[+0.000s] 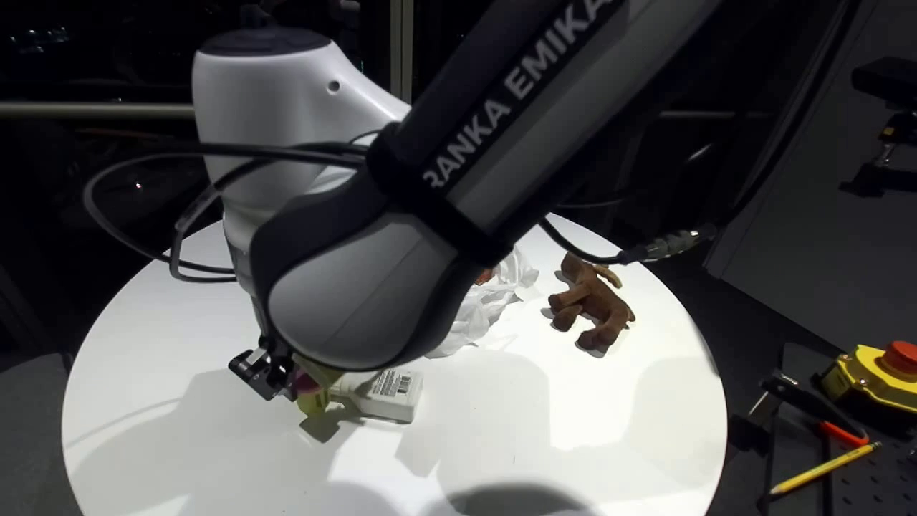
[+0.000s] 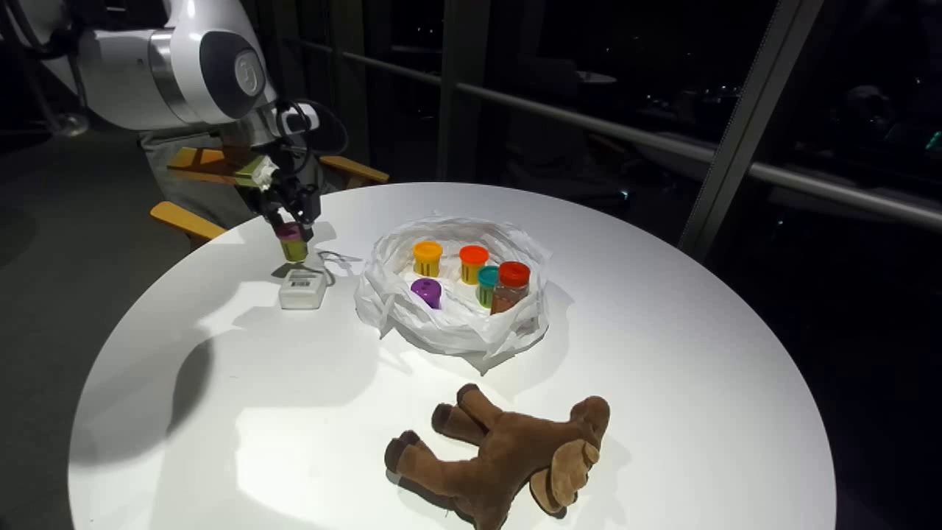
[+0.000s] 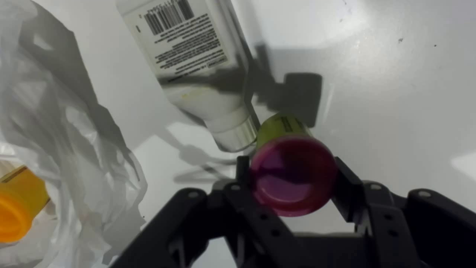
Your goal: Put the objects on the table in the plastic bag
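Wrist view: gripper point(image 3: 292, 170) had pink cup point(image 3: 293, 178) pinched; bag point(image 3: 67, 149) lay apart, to gripper's left there, so leftward carry seemed likely next.

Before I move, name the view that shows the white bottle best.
The wrist view: the white bottle is close up there, its barcode and printed text large, though the top edge crops it. Both exterior views show it smaller on the table, the barcode tiny.

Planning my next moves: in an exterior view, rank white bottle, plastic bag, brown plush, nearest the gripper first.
In an exterior view, from the gripper:
1. White bottle: just below in frame.
2. Plastic bag: right.
3. Brown plush: lower right.
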`<state>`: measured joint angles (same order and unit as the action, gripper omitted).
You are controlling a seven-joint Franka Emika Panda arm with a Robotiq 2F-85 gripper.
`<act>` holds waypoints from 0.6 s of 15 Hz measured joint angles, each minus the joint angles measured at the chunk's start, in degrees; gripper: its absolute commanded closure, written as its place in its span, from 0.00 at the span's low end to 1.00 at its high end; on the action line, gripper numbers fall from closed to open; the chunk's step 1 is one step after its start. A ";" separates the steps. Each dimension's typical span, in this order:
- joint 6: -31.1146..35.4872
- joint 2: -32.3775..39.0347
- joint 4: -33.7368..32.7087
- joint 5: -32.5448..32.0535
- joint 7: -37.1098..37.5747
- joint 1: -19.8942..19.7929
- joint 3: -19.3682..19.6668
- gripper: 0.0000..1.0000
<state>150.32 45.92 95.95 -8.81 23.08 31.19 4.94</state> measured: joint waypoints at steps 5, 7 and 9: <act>-3.37 -7.35 0.80 -0.16 0.98 -1.15 2.38 0.72; -4.26 -10.40 1.95 -0.17 1.23 -3.29 3.18 0.72; -5.03 -12.33 3.44 -0.17 1.24 -6.49 3.30 0.72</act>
<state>145.29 33.59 99.39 -8.98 24.32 24.70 8.24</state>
